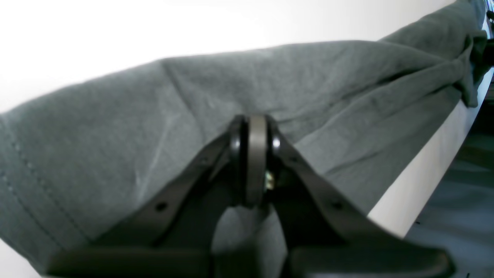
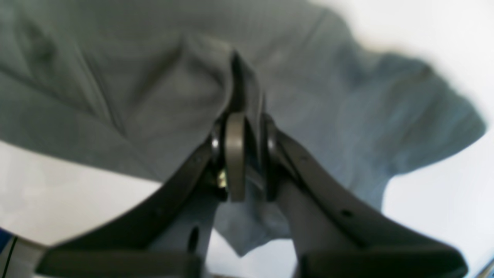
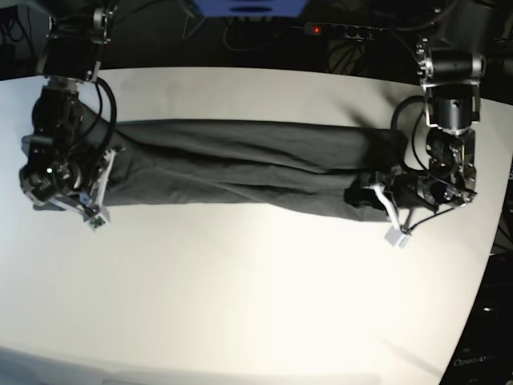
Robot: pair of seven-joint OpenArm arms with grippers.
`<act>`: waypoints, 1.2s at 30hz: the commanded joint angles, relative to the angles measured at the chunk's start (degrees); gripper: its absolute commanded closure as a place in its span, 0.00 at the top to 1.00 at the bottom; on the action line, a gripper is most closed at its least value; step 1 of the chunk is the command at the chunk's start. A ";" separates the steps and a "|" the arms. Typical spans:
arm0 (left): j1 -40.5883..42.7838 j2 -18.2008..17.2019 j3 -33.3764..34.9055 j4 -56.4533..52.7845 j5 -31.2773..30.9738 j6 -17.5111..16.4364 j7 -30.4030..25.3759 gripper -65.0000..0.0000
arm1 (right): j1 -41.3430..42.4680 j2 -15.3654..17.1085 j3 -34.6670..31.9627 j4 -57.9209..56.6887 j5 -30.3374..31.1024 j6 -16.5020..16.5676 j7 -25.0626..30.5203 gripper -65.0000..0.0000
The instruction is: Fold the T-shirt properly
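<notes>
The dark grey T-shirt (image 3: 240,164) lies bunched into a long wrinkled band across the white table (image 3: 256,305), running from left to right. At its right end in the base view, my left gripper (image 3: 362,195) is shut on the fabric. In the left wrist view the left gripper (image 1: 254,125) has its jaws together, with T-shirt (image 1: 231,85) cloth pinched at the tips and a stitched hem at the left. At the band's left end my right gripper (image 3: 111,164) grips too. In the right wrist view the right gripper (image 2: 247,123) pinches a raised fold of the T-shirt (image 2: 115,77).
The table's curved right edge (image 3: 481,265) runs close to the left arm, with dark floor beyond. Cables and a power strip (image 3: 337,30) lie behind the table's far edge. Bare white tabletop stretches in front of the shirt.
</notes>
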 commanded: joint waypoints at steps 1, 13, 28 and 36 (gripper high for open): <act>1.98 0.02 0.79 -1.65 11.61 3.97 7.07 0.06 | 0.87 0.56 -0.02 0.80 -1.27 0.17 -0.63 0.09; 2.68 0.11 -1.85 -1.65 11.79 3.97 7.16 0.06 | 3.77 0.47 -4.59 1.24 -1.62 0.17 -0.63 0.09; 2.59 0.11 -3.34 -1.03 12.05 3.97 7.07 0.06 | 5.01 4.25 -20.42 -5.36 -19.03 0.17 -0.63 0.10; 2.41 0.20 -3.26 -0.94 12.05 3.97 6.99 0.06 | 3.42 2.23 -21.91 -5.89 -30.28 0.17 -0.63 0.08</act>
